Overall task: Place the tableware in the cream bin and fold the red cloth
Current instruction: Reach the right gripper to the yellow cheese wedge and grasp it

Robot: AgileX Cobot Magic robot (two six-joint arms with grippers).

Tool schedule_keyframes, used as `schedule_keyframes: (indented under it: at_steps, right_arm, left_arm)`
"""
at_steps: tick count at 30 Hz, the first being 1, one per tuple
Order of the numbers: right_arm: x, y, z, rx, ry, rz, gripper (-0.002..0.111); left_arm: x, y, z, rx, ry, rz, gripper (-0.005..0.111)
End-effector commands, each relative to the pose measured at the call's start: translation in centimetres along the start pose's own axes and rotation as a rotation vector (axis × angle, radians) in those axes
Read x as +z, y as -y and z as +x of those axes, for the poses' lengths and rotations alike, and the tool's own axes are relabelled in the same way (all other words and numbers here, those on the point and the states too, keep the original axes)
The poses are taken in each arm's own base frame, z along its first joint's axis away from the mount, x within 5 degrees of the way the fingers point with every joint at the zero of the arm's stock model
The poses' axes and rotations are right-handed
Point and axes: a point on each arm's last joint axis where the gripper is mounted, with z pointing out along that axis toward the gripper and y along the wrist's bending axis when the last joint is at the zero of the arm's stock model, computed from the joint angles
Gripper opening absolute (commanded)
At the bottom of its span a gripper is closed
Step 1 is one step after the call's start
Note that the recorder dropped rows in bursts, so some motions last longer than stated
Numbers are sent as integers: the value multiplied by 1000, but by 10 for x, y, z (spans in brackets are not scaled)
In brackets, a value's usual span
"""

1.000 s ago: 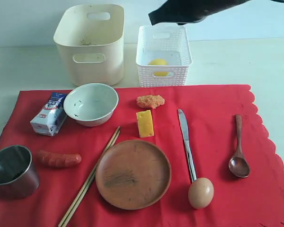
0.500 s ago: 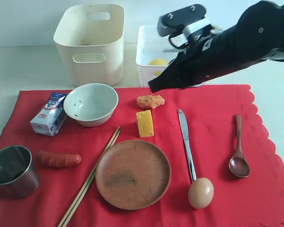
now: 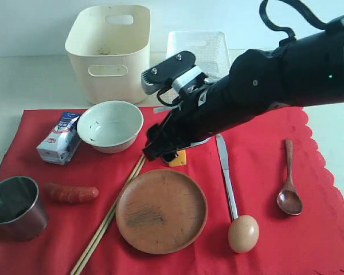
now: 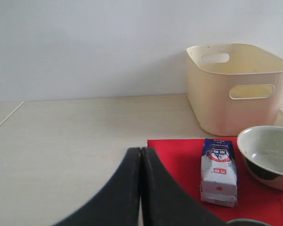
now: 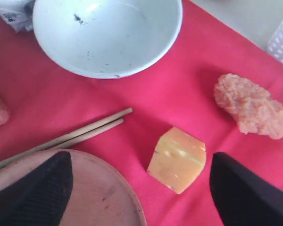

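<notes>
Nearest on the flat, unfolded red cloth (image 3: 315, 240) lie the steel cup (image 3: 14, 206), wooden chopsticks (image 3: 106, 220), brown plate (image 3: 160, 210) and an egg (image 3: 243, 233), with the spoon (image 3: 289, 186) and knife (image 3: 225, 172) just behind. Mid-cloth, the right end effector (image 5: 140, 162) hangs with its jaws spread wide and holding nothing. They straddle the cheese block (image 5: 177, 160), beside the chopstick tips and just short of the pale bowl (image 3: 110, 125). The left end effector (image 4: 140, 188) is pressed closed and empty, over the table (image 3: 28, 86) off the cloth's left edge. Farthest back stands the cream bin (image 3: 109, 51) next to the lattice basket (image 3: 198, 46). All six pieces of tableware are still outside the bin, so clearing seems barely begun. The next move probably calls for a straight descent and a closing pinch, on the cheese or, shifted aside, the chopsticks. Half a second ago this arm was up by the basket. It has since swung forward and down, while the things on the cloth lie unchanged.
</notes>
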Motion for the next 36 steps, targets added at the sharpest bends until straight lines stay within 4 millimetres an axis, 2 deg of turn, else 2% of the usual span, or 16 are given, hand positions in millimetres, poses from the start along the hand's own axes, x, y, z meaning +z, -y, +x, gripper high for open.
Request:
schedule_keyframes:
  at_steps: [1,10,16,20,29,33,36]
  right_arm:
    - [15,2,3,-40,13,21,77]
    - [44,9,2,-7,-19,30,77]
    - [48,15,2,15,-18,42,77]
    - [51,27,8,43,-55,51,75]
    - [64,27,18,43,-98,48,39]
    - [65,27,18,41,-100,49,22]
    - [65,27,17,40,-96,50,13]
  left_arm:
    - [0,0,1,-6,4,1,1]
    - [0,0,1,-6,4,1,1]
    - [0,0,1,-6,4,1,1]
    - [0,0,1,-6,4,1,1]
    - [0,0,1,-6,4,1,1]
    - [0,0,1,-6,4,1,1]
    - [0,0,1,-6,4,1,1]
